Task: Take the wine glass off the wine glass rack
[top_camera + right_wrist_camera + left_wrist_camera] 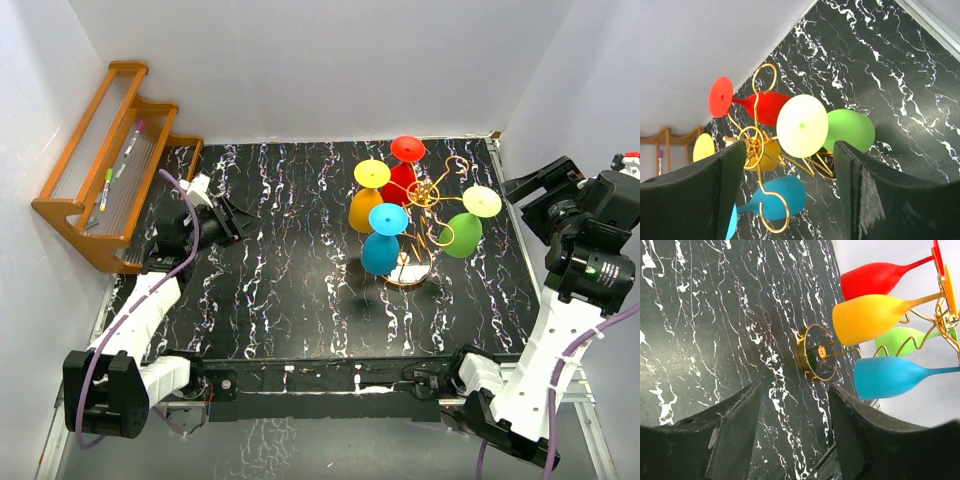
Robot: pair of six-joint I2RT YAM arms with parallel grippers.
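The gold wire wine glass rack (pixel 430 205) stands on the black marble table at the right of centre. Several wine glasses hang upside down from it: red (pixel 402 178), yellow (pixel 366 205), blue (pixel 381 247) and green (pixel 462 230). My left gripper (pixel 228 218) is open and empty at the table's left, well away from the rack; its view shows the rack's round base (pixel 815 357) and the glasses. My right gripper (pixel 535 195) is open and empty, raised at the right of the rack; its view shows the green glass (pixel 847 130) between the jaws, farther off.
An orange-brown wooden stepped shelf (pixel 105 165) with pens stands at the back left against the wall. White walls enclose the table on three sides. The table's front edge rail (pixel 330 375) runs between the arm bases.
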